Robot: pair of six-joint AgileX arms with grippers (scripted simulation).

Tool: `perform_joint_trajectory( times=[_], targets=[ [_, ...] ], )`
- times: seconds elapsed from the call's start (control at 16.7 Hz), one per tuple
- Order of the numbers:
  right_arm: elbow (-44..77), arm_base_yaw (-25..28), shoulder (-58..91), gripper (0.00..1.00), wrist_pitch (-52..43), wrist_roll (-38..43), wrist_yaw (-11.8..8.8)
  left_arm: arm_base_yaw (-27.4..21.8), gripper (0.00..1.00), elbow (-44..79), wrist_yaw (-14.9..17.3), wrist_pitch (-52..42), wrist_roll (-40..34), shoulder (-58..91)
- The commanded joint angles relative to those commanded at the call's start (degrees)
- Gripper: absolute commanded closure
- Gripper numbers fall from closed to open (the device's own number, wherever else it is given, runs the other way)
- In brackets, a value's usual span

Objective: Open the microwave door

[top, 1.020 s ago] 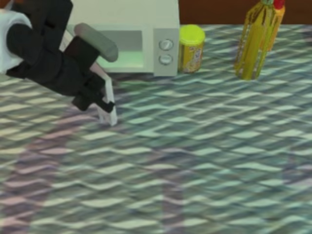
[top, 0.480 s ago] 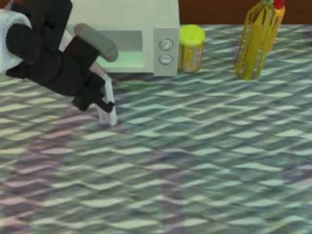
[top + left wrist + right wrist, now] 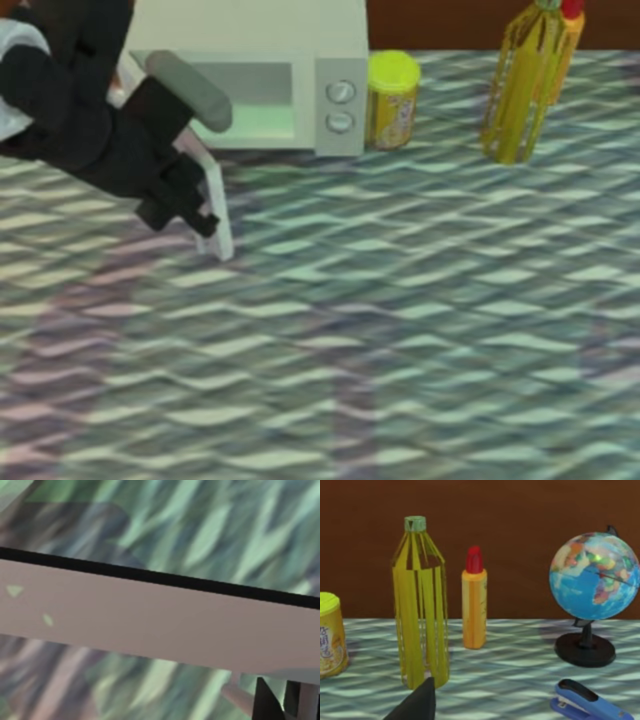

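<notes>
The microwave (image 3: pixel 250 70) stands at the far edge of the table (image 3: pixel 420 330), toward its left corner, and its cavity shows open behind the knob panel. The microwave door (image 3: pixel 217 205) is swung well out from the front, seen edge-on as a pale slab pointing toward the near edge of the table. The left gripper (image 3: pixel 205 215) sits at the door's free end, its dark fingers (image 3: pixel 178 205) against the slab. In the left wrist view the door's broad pale face with its black edge fills the middle, but the fingertips are barely in sight, so whether they clench the panel or merely hook it I cannot tell.

The opening looks well advanced, probably near its finish. To do this step well, the pull should follow the arc around the hinge on the microwave's left side rather than a straight line toward the near edge. That keeps the contact from sliding off the door's end and keeps the oven from being dragged across the table. The wrist should turn with the panel as it swings.

The right arm is parked back at the table's near side; only a dark tip shows in its wrist view.
</notes>
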Motion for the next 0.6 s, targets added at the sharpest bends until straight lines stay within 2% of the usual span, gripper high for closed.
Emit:
perform_joint_trajectory(
  times=[0.3,0.6],
  targets=[
    [0.0,0.0,0.0,0.00,0.0,0.0,0.0,2.9,1.00,-0.7,3.1,-2.0,6.7,-0.9],
    [0.0,0.0,0.0,0.00,0.0,0.0,0.0,3.1,1.00,-0.6,3.2,-1.9,7.0,-1.1]
  ],
)
